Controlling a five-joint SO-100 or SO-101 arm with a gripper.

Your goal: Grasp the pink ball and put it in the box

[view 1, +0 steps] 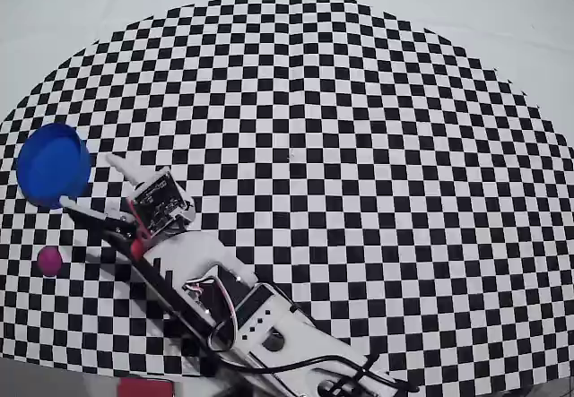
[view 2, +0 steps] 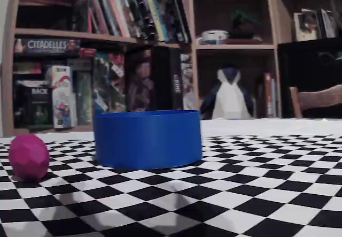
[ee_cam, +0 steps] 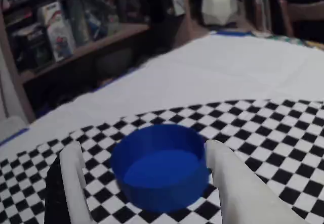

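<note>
The pink ball (view 1: 48,260) lies on the checkered mat, at the left of the overhead view and below the box (view 1: 52,164), a round blue container. In the fixed view the ball (view 2: 29,157) rests just left of the box (view 2: 147,138), apart from it. My gripper (view 1: 91,182) is open and holds nothing, its tips pointing at the box's right side. In the wrist view the white fingers (ee_cam: 76,178) stand wide apart on either side of the box (ee_cam: 159,166), whose inside is empty. The ball is out of the wrist view.
The checkered mat (view 1: 359,146) lies on a white cloth (view 1: 90,3). My arm's body (view 1: 233,307) runs to the bottom edge, with a red part (view 1: 143,386) beside it. Bookshelves (view 2: 80,60) and a chair (view 2: 318,100) stand beyond the table.
</note>
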